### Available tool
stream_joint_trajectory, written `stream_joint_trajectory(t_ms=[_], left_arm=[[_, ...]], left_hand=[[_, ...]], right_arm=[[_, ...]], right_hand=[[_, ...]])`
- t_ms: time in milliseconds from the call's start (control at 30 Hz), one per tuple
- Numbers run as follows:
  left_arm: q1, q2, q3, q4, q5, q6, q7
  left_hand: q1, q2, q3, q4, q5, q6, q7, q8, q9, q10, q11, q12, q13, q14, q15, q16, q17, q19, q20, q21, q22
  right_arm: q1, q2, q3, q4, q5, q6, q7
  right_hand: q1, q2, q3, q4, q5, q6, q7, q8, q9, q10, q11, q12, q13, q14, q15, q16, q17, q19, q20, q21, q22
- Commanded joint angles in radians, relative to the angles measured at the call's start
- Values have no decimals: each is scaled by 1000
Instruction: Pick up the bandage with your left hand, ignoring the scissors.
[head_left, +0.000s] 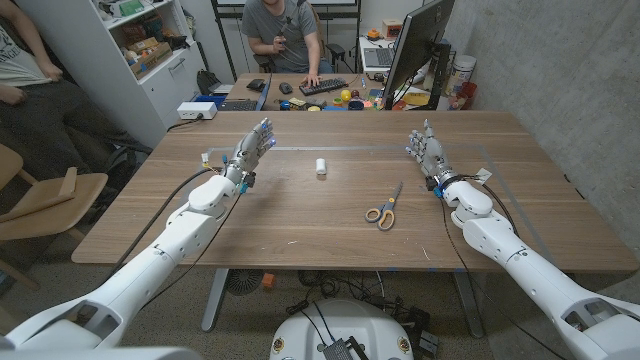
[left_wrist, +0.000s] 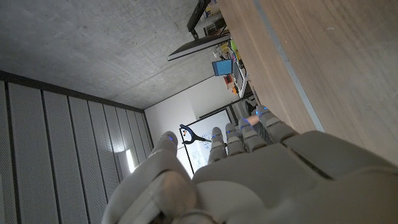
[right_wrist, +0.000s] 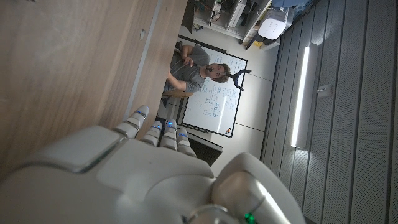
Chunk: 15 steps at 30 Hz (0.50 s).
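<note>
A wooden table (head_left: 300, 215) seen from above, with two white robot arms reaching in from the near corners. The bandage (head_left: 320, 167), a small white roll, sits alone near the middle of the table, slightly toward the far side. The left hand (head_left: 253, 148) stands at the left of the table, fingers extended and apart, holding nothing; it is level with the bandage but well apart from it. The right hand (head_left: 427, 152) stands at the right in the same way, fingers spread and empty. The scissors (head_left: 384, 206) (yellow-handled, blades pointing away) lie right of centre, nearer than the bandage, between it and the right arm. A person sits at a desk beyond the table.

As a judgement, the task has barely begun: the bandage is untouched, and the whole reach, grasp and lift remains for the left hand.
</note>
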Motion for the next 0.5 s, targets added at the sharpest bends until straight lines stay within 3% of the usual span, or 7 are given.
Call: stream_joint_trajectory(t_ms=[33, 200, 500], left_arm=[[-49, 123, 46, -240, 118, 340, 127], [-97, 165, 82, -342, 170, 541, 168], [-174, 213, 134, -457, 229, 769, 157]], left_hand=[[18, 7, 11, -4, 6, -2, -15, 4, 3, -4, 3, -1, 1, -5, 6, -2, 2, 0, 8, 2, 2], [31, 5, 17, -15, 7, 5, -24, 7, 3, 7, -8, 4, 1, 2, -1, 1, 2, 4, 3, 4, 1], [45, -28, 11, -38, 6, 10, -13, 10, 2, 19, -13, 8, 2, 21, -5, 8, 2, 15, 5, 7, 1]], right_arm=[[3, 4, 0, 13, -1, 3, 2], [6, 6, -1, 20, -2, 6, 3], [15, 11, -6, 37, -6, 10, 10]], right_hand=[[0, 20, -1, 9, 7, -4, 0, 4, 3, 3, 6, 1, 5, -6, -3, 2, 3, -5, 0, 0, 5], [1, 20, -1, 9, 7, -3, 0, 3, 3, 3, 5, 1, 5, -7, -3, 2, 3, -5, 1, -2, 5], [1, 20, -2, 9, 7, -3, 1, 3, 3, 3, 6, 0, 5, -6, -3, 2, 2, -4, 1, -4, 6]])
